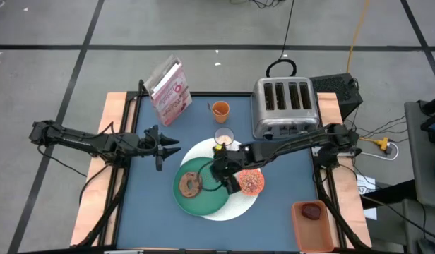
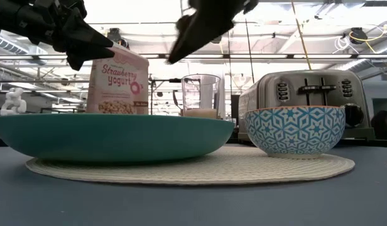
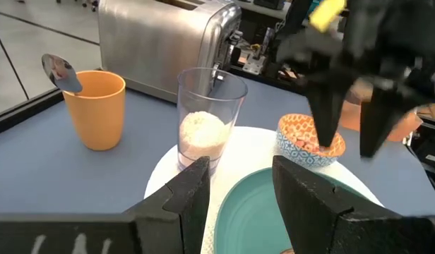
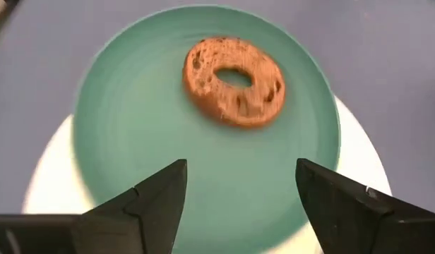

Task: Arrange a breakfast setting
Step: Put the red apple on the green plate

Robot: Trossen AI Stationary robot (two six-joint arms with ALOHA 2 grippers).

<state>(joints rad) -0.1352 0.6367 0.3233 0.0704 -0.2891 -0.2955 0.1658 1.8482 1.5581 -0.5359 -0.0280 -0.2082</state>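
Right pincer (image 4: 239,194) hangs spread wide and empty above the green round plate (image 1: 203,201), the brown bagel (image 4: 235,81) lying flat just ahead of its fingertips (a ring, so no long axis). Left pincer (image 1: 171,146) waits parted near the bench's left edge, farther off. The dark-red fruit (image 1: 313,210) sits in an orange tray, well apart.

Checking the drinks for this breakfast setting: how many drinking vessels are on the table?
2. The orange cup, with the metal spoon standing in it, sits to the left of the toaster; the milk glass stands at the white placemat's edge.
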